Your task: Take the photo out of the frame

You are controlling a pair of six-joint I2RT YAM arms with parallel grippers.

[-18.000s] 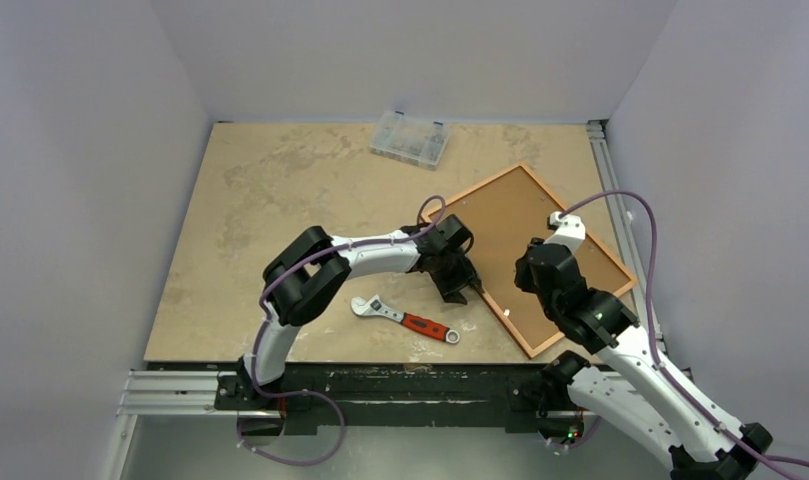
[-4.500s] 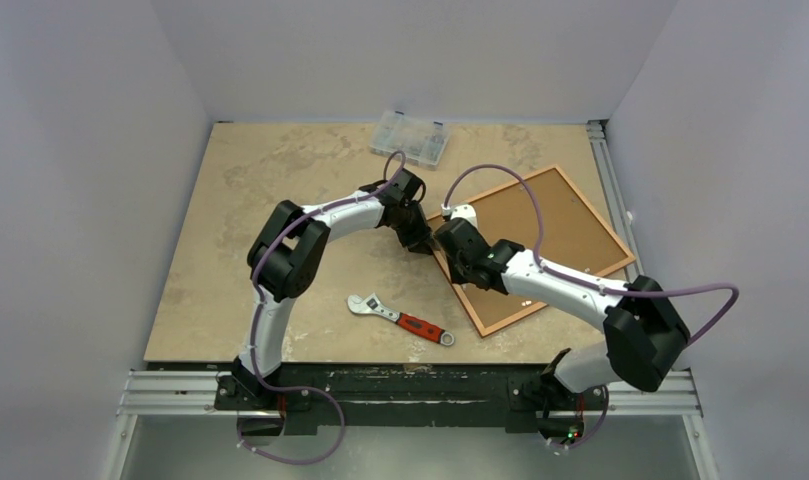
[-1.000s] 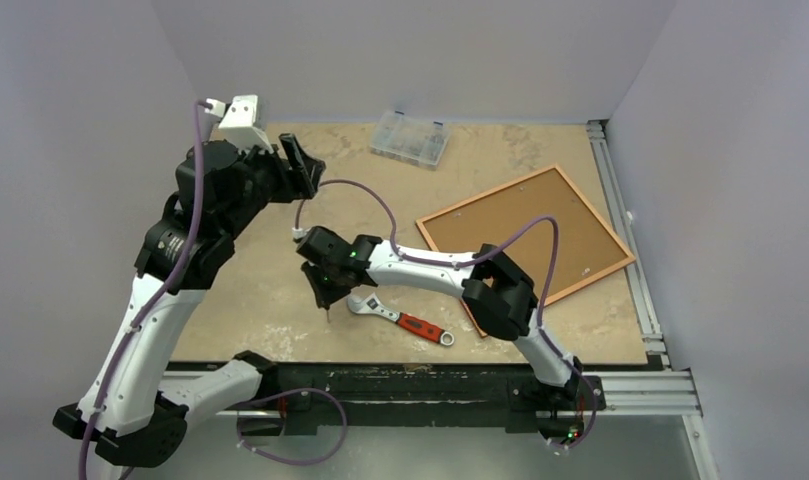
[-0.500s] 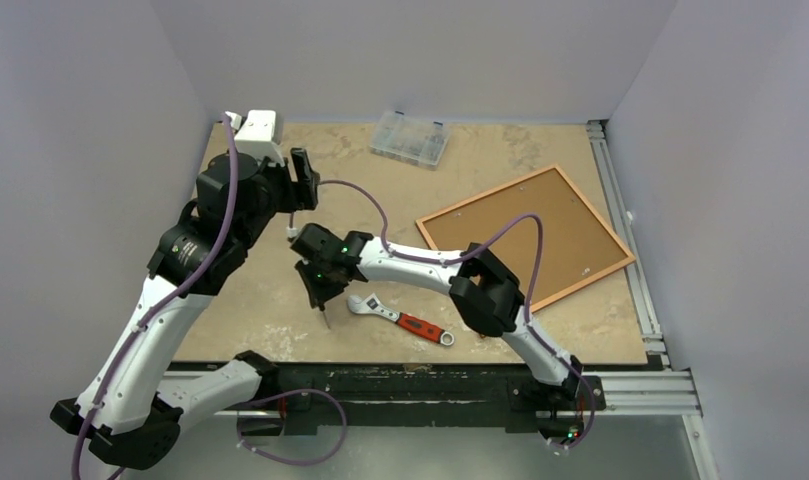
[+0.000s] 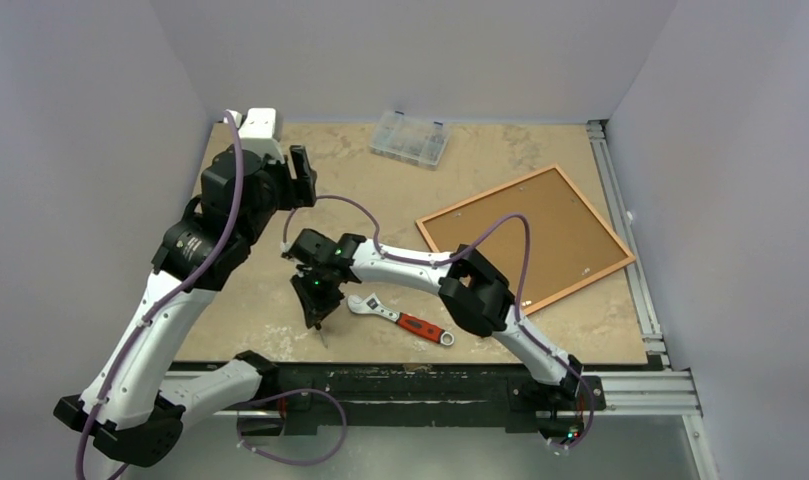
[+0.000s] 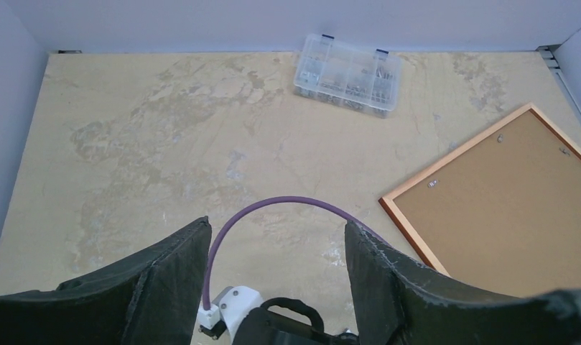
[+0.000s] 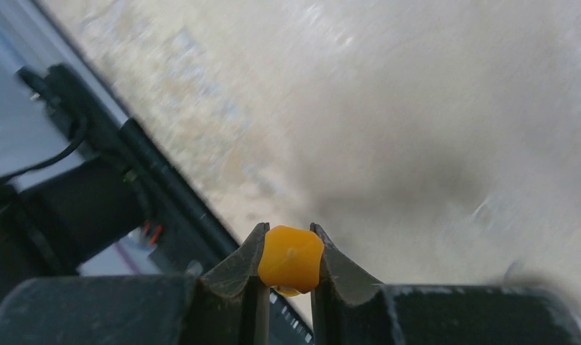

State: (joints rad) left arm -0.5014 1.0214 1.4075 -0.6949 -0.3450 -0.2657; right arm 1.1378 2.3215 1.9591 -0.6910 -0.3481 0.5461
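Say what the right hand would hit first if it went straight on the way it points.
Probably the bare table, left of the wrench near the front edge. The right hand points steeply down, shut on a small orange piece; its height above the table is unclear.

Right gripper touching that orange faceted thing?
Touching. Right wrist view: right gripper pinches the orange faceted thing from both sides, no gap.
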